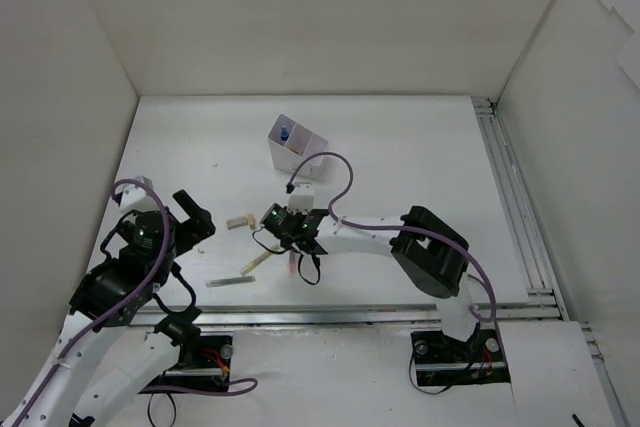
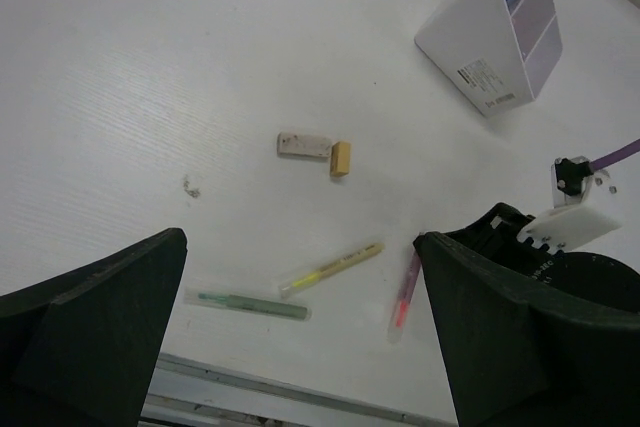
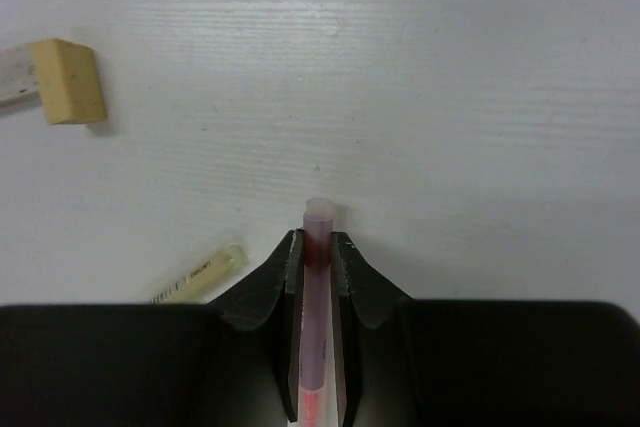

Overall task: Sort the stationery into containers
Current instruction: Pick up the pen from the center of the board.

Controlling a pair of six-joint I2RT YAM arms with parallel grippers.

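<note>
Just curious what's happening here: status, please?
Right end effector shut on pink pen. Left end effector open, empty. Box beyond, eraser and small wooden block lying between.

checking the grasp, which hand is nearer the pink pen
Right. The right hand is closed on the pink pen; the left hand hangs open, well off to the pen's left.

On the near side of the box (image 1: pixel 296 147), the right gripper (image 3: pixel 318 243) pinches a pink pen (image 3: pixel 318 215); the left gripper (image 2: pixel 300 240) gapes wide.
</note>
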